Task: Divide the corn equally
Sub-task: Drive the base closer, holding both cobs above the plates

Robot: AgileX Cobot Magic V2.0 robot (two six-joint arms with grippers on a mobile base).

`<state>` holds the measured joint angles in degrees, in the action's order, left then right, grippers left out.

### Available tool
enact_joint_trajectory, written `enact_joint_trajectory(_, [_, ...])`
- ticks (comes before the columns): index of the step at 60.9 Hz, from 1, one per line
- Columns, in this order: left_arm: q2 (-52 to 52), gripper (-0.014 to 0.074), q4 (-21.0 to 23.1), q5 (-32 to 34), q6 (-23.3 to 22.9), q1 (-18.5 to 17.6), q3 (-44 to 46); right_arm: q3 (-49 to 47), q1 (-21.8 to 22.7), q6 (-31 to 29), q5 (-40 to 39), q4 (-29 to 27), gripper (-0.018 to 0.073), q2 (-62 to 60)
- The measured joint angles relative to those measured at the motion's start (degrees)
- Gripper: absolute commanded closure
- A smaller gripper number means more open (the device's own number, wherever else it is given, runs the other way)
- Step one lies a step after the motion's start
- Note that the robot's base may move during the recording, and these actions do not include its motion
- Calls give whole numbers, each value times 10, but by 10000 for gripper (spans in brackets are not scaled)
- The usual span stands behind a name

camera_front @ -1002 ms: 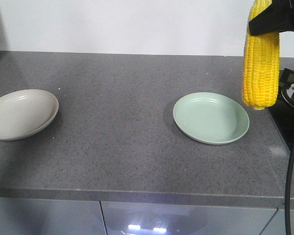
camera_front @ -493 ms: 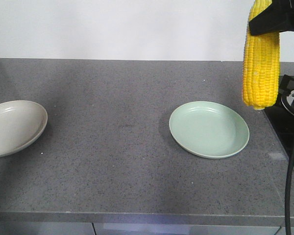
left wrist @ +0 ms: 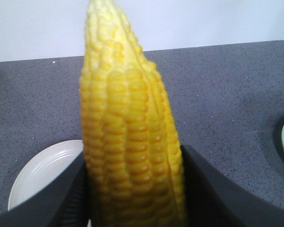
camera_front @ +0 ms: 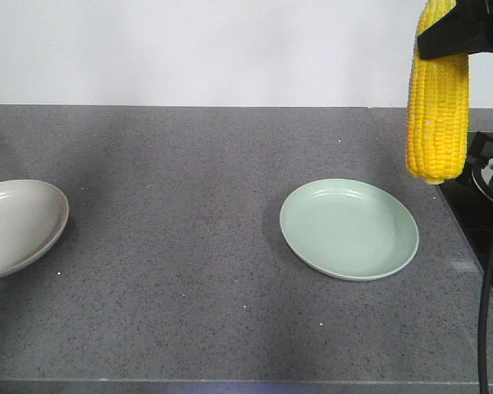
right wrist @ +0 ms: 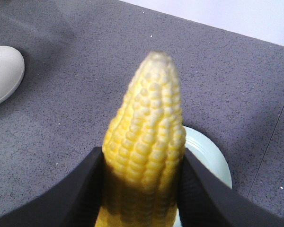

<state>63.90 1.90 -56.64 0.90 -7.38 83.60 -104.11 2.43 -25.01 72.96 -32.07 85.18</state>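
The right end effector [right wrist: 143,189] is clamped on the right cob [camera_front: 437,107], which hangs vertical just above the right rim of the green plate [camera_front: 349,230]. The left end effector [left wrist: 135,189] grips the left cob [left wrist: 125,118], well left of that plate.

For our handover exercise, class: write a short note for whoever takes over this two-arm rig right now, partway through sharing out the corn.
Left gripper: shut on one corn cob, near the beige plate.
Right gripper: shut on a second cob, over the green plate.
The plates lie apart on the grey counter; no corn shows on either.
Done: one cob in each gripper.
Left: probably set one cob on each plate, then release.
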Motion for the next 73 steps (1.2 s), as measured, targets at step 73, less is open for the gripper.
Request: enact_joint_trajectory(73, [0,541,0,0,0,0,0,0,0,0,0,0,373,0])
